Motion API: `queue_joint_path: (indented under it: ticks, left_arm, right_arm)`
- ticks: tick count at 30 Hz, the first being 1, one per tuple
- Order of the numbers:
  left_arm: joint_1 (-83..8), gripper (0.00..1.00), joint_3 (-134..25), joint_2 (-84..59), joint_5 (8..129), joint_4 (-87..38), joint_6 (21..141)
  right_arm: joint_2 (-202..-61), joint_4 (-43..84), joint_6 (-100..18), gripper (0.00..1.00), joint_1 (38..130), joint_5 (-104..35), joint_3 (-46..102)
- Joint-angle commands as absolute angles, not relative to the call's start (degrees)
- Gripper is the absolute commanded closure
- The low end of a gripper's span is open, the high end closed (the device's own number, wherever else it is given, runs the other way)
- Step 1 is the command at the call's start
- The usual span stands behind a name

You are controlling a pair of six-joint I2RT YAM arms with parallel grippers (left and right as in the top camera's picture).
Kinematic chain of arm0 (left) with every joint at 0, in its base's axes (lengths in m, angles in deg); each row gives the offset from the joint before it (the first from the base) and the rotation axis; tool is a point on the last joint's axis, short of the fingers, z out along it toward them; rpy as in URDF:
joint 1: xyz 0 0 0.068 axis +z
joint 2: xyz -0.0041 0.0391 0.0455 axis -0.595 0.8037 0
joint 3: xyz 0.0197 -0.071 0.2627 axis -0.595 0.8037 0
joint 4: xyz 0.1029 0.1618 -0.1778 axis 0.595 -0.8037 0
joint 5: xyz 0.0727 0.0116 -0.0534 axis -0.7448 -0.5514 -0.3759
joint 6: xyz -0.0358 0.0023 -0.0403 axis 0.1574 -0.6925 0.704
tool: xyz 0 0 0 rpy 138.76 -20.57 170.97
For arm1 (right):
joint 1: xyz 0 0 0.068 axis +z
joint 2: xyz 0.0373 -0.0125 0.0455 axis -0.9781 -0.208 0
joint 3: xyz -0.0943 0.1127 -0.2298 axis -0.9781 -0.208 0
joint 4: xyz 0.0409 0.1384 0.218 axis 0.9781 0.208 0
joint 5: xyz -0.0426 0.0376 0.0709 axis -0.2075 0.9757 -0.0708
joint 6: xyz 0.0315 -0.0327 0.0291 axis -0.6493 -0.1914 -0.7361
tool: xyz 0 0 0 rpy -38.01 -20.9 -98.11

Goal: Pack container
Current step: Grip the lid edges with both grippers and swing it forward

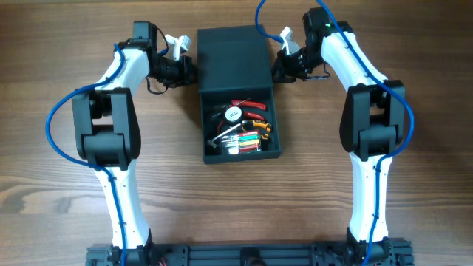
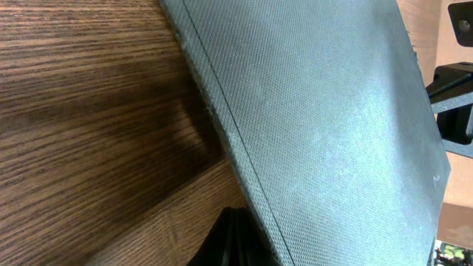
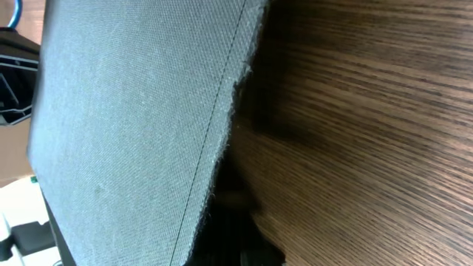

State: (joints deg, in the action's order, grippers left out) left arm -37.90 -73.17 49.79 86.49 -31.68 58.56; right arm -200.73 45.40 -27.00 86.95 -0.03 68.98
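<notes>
The dark teal-grey container (image 1: 242,156) sits at the table's middle, its tray holding several hand tools (image 1: 240,129) with red, yellow and green handles. Its flap lid (image 1: 235,59) extends to the far side and is lifted off the table. My left gripper (image 1: 190,70) is at the lid's left edge and my right gripper (image 1: 280,66) at its right edge. In the left wrist view the lid (image 2: 325,125) fills about half the frame, with dark fingers (image 2: 240,244) closed at its edge. The right wrist view shows the same: the lid (image 3: 133,125) over the fingers (image 3: 236,236).
Bare wooden table (image 1: 59,177) surrounds the container on all sides. The arm bases stand along the near edge (image 1: 244,255). Blue cables loop beside each arm.
</notes>
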Motion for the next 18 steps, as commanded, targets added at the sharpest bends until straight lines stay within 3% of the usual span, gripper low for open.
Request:
queue_joint_path:
  ticks: [1,18]
  left_arm:
    - [-37.97,0.96,-73.32,50.9,90.51,-31.77,59.13]
    - [-38.01,0.96,-73.34,43.62,90.45,-32.89,59.13]
  right_arm:
    - [-201.69,45.66,-24.27,0.96,87.78,4.65,69.11]
    - [-201.65,51.98,-16.66,0.96,86.11,6.96,70.66]
